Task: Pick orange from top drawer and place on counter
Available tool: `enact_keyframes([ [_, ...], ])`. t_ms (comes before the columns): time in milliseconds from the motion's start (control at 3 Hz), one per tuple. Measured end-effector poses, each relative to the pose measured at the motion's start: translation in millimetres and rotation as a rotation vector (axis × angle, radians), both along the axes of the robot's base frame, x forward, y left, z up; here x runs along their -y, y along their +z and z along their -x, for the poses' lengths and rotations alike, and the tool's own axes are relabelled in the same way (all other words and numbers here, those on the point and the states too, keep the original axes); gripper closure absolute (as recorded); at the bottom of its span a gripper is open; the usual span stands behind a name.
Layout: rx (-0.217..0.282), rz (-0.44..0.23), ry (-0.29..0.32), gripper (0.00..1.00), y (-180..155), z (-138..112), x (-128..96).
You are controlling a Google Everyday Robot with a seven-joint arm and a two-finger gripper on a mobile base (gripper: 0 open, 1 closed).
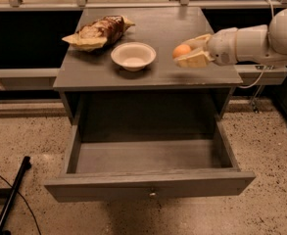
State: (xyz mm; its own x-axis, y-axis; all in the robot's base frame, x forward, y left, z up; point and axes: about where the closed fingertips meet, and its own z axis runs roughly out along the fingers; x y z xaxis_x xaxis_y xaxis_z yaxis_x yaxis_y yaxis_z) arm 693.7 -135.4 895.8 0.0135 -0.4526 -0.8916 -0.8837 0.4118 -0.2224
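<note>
The orange (181, 50) is a small round fruit held between the pale fingers of my gripper (186, 51), which reaches in from the right on a white arm. The gripper is shut on the orange and holds it over the right part of the grey counter (148, 72), close above the surface. The top drawer (148, 180) is pulled wide open below the counter; its inside shows no objects. A small knob (153, 194) sits at the centre of its front panel.
A white bowl (133, 56) stands at the counter's middle, left of the orange. A brown snack bag (98, 32) lies at the back left. A black pole (11, 195) lies on the speckled floor at the lower left. A rail runs behind the cabinet.
</note>
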Motion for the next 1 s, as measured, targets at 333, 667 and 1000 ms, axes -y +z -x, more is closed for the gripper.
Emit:
enact_keyframes([
  [333,-0.07,-0.031,-0.044,1.0,-16,-19,7],
  [667,-0.123,-0.049,-0.069,1.0,-34,-28,12],
  [1000,-0.154,-0.05,-0.074,0.82,-46,-32,13],
])
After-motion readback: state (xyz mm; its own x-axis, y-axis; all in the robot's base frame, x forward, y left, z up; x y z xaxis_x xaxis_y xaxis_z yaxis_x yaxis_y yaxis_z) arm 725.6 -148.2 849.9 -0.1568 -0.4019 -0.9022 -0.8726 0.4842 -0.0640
